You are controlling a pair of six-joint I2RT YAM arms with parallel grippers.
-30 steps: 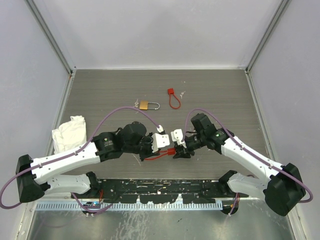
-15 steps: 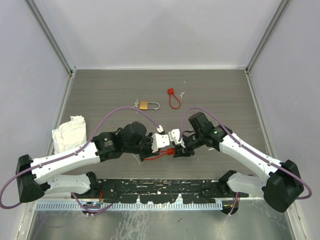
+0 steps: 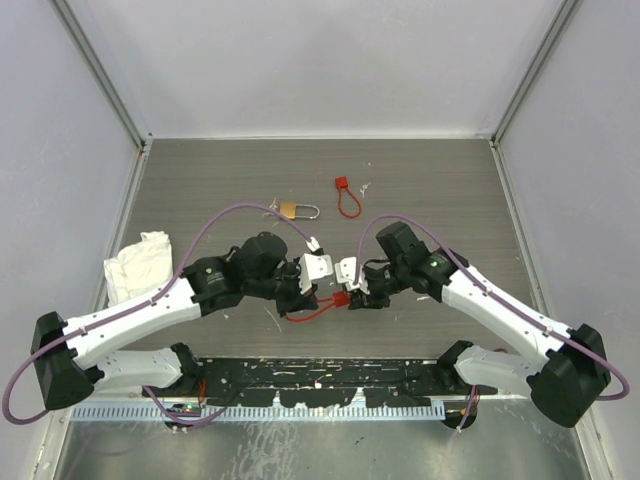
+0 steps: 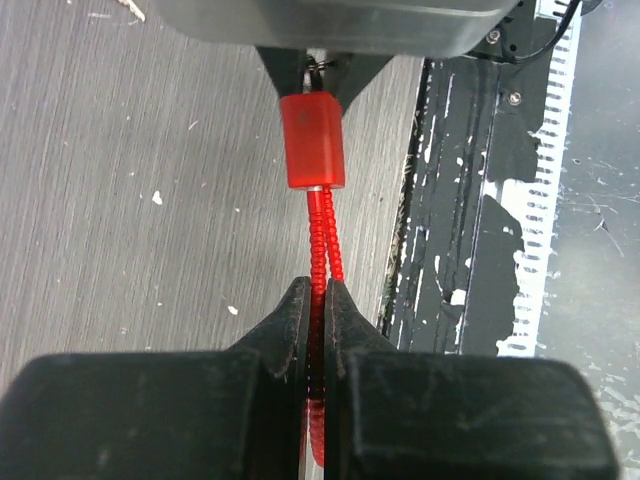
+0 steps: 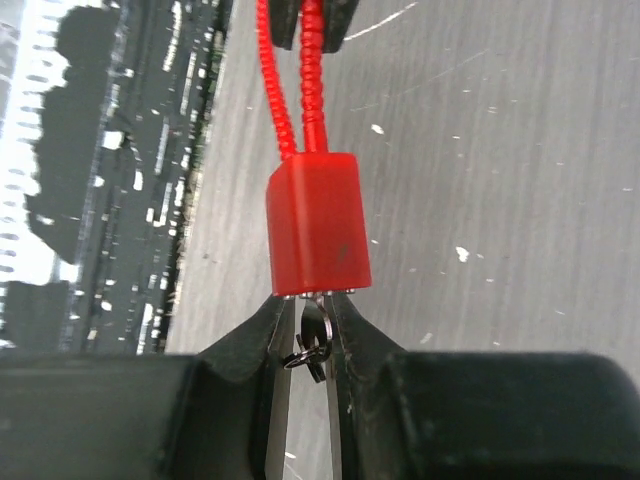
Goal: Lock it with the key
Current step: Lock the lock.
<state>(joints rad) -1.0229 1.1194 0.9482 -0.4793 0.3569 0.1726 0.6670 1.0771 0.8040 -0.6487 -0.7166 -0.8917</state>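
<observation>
Spanning the scene is the grey worktop point(image 3: 450, 180), and over its near middle the left arm point(image 3: 130, 315) and right arm point(image 3: 500, 310) meet nose to nose. A white cloth point(image 3: 138, 262) lies at the left edge. Farther back a brass padlock point(image 3: 288, 210) and a second red loop lock point(image 3: 345, 200) sit well apart from the action.

Between the arms hangs the lock being worked. The left end effector point(image 4: 318, 290) is pressed together on the red cable point(image 4: 320, 230), pinching one strand just short of the red lock body point(image 4: 311, 140), which it holds steady off the surface.

The right end effector point(image 5: 308, 305) faces it from the other side. Its fingers are drawn in on the key point(image 5: 310, 340), whose dark head and small ring show in the narrow gap between them. The blade runs up to the end face of the lock body and seems to be seated in the keyway, though the hole itself is hidden.

The step in hand looks like the turn itself: the key is in and gripped, the lock braced. The next move probably calls for a wrist roll of the right arm about the blade's axis, while the left keeps the cable from twisting along. The key is tiny, so a slip between the fingers is the likely failure.
</observation>
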